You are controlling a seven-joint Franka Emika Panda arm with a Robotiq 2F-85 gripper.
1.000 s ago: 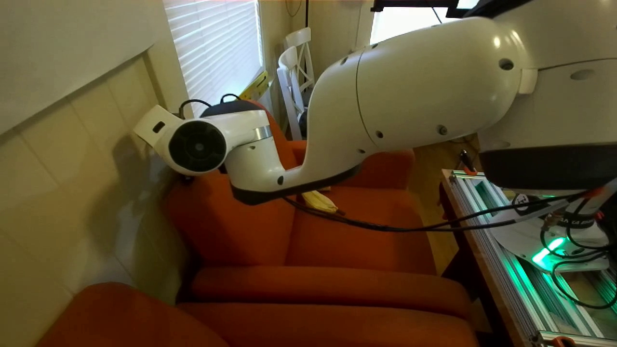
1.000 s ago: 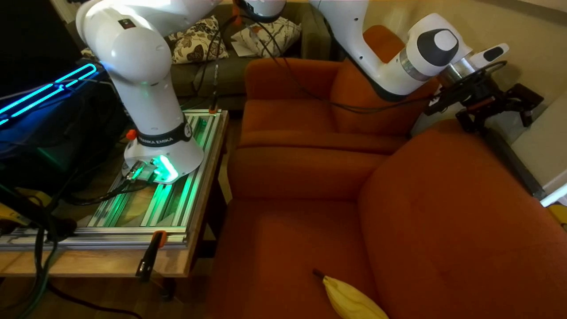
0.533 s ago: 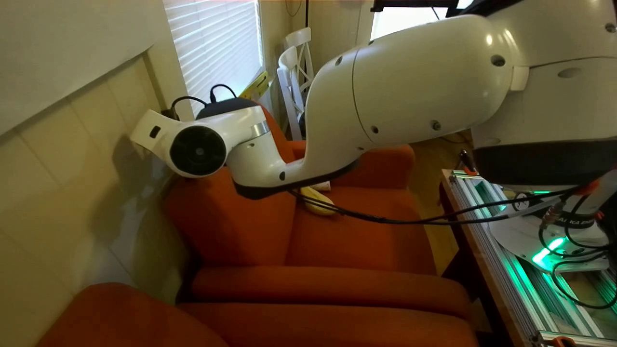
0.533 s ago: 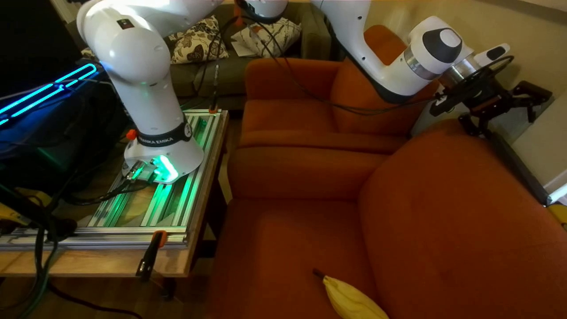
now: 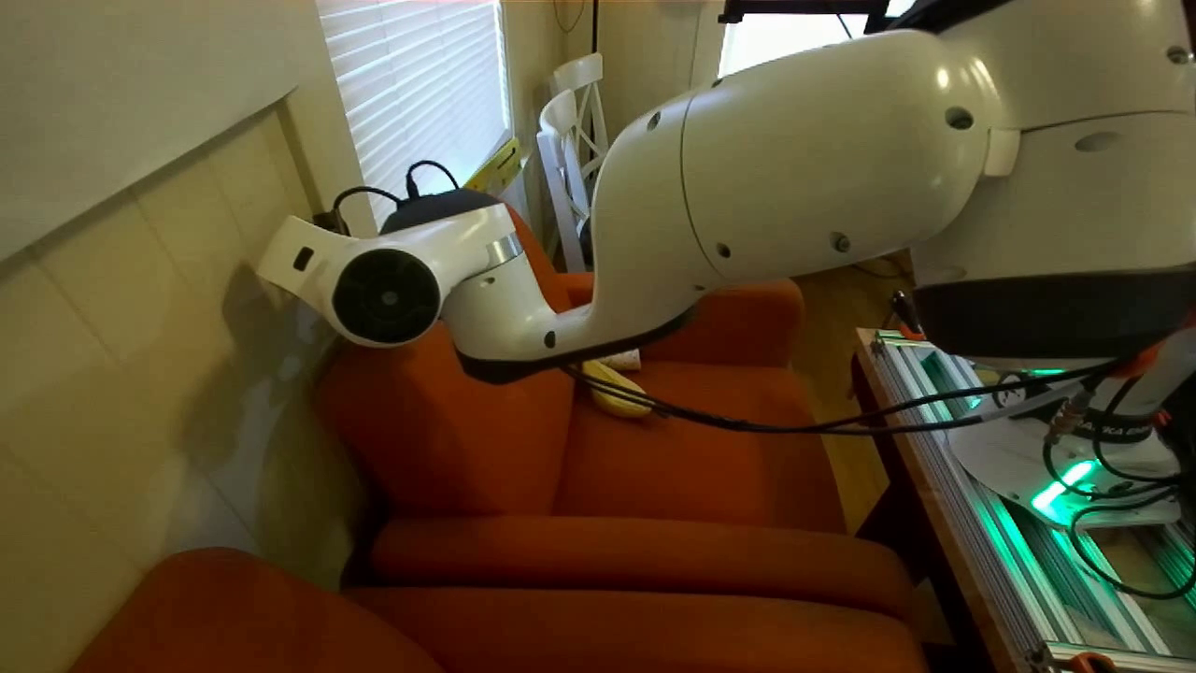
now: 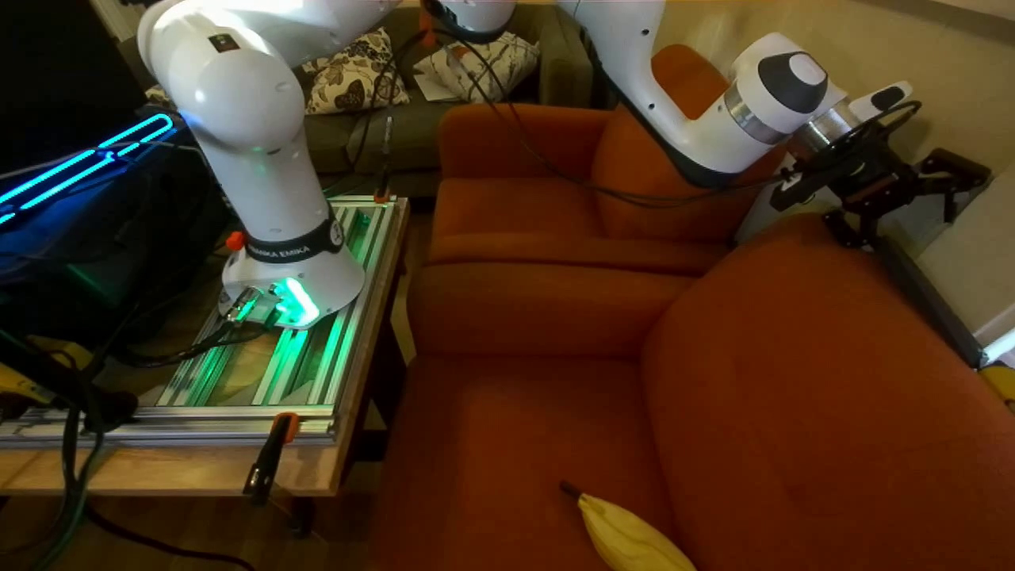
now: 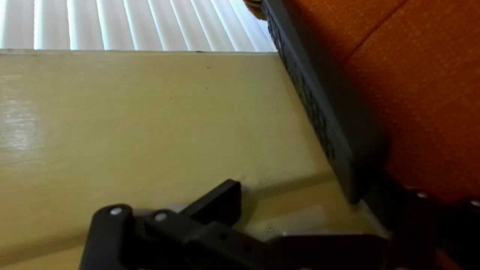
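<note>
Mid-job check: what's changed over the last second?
In an exterior view, the tool has shifted slightly right and down in the picture, and the long dark bar running out beside it went the same way. Nothing was visibly grasped or released; the jaws stand open. The banana lies unmoved on an orange armchair.

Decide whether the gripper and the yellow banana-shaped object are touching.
Apart: in an exterior view, a wide stretch of orange armchair shows between the gripper and the yellow banana-shaped object.
</note>
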